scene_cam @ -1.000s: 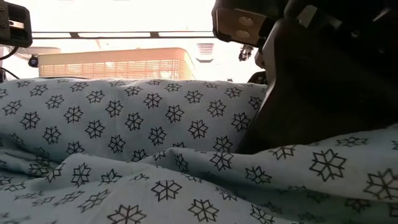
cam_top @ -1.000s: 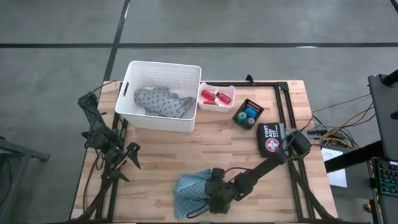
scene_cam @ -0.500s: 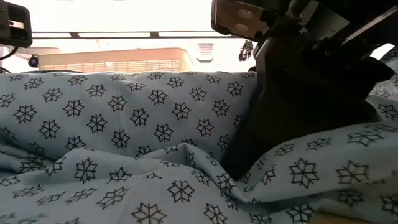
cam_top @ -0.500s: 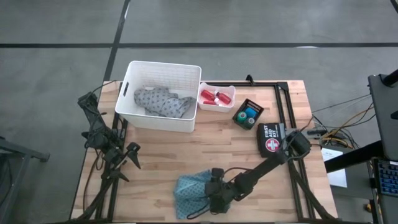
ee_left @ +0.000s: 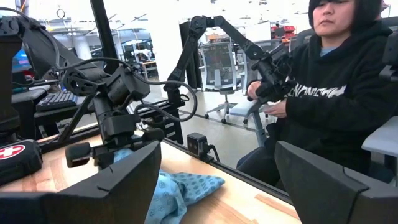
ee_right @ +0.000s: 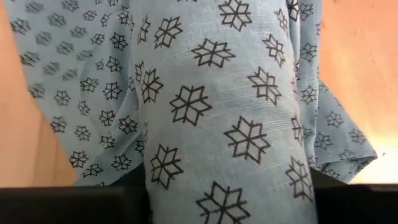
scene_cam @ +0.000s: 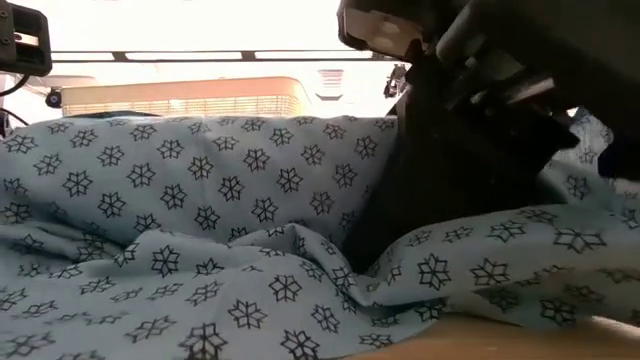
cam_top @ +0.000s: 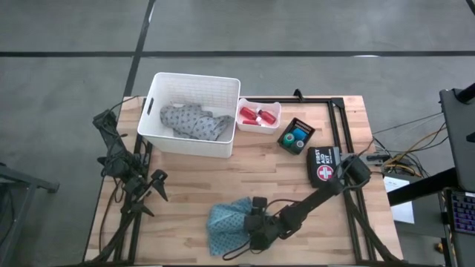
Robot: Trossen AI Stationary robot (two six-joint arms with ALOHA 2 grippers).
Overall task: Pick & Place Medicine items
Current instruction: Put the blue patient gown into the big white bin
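The medicine items are untouched: red bottles (cam_top: 256, 116) lie in a small white tray, and the blue and green round containers (cam_top: 297, 135) sit on a black pad beside it. My right gripper (cam_top: 249, 231) is low near the table's front edge, shut on a teal patterned cloth (cam_top: 226, 226) that fills the low view (scene_cam: 200, 200) and the right wrist view (ee_right: 205, 93). At the left of the table my left gripper (cam_top: 157, 185) stands open with nothing between its fingers (ee_left: 124, 180). My right gripper pinches a raised fold (ee_right: 230, 180) at the right side of the teal cloth between its two fingers. It comes from the table's right, slanting down. How many layers it holds cannot be told. Most of the cloth lies rumpled on the table, with the part beside the gripper (scene_cam: 500, 270) raised.
A white basket (cam_top: 156, 119) holding a grey cloth (cam_top: 193, 121) stands at the far left. A black first-aid pouch (cam_top: 323, 167) lies at the right. A person (ee_left: 329, 93) sits beyond the table's near edge. Bare wood lies between basket and teal cloth.
My right gripper has drawn the teal cloth up and a little toward the table's far edge. The cloth has bunched beside the fingers, and in the low view its near right edge has lifted, with bare table showing beneath it.
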